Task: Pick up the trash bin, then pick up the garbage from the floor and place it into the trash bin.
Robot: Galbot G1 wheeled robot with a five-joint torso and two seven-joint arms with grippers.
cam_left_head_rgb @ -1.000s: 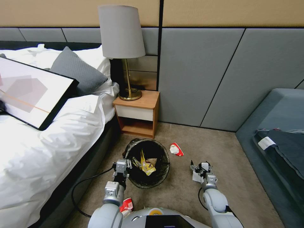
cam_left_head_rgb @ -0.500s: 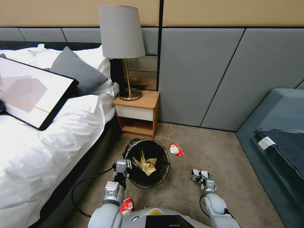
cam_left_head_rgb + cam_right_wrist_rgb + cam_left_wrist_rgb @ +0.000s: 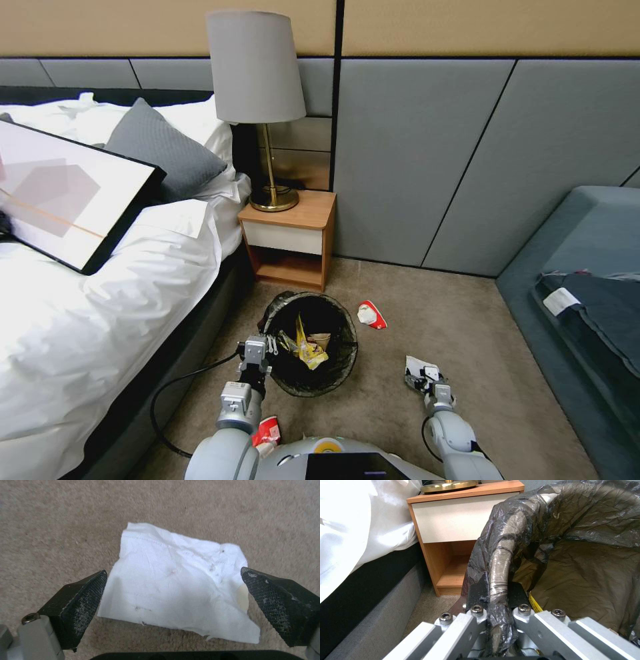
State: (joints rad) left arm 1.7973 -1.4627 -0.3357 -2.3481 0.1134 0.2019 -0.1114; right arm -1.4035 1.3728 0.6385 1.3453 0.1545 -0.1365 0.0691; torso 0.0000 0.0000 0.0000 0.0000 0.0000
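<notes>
While the white bed (image 3: 80, 313) fills the robot's left side, the bag-lined trash bin (image 3: 310, 343) sits on the carpet (image 3: 467, 333) before the wooden nightstand (image 3: 290, 240), yellow packets inside. The left gripper (image 3: 498, 610) is clamped on its rim. Over on the right, the right gripper (image 3: 173, 597) hangs low with fingers spread wide over a white paper scrap (image 3: 176, 582). A red-and-white wrapper (image 3: 371, 315) lies just beside the bin.
</notes>
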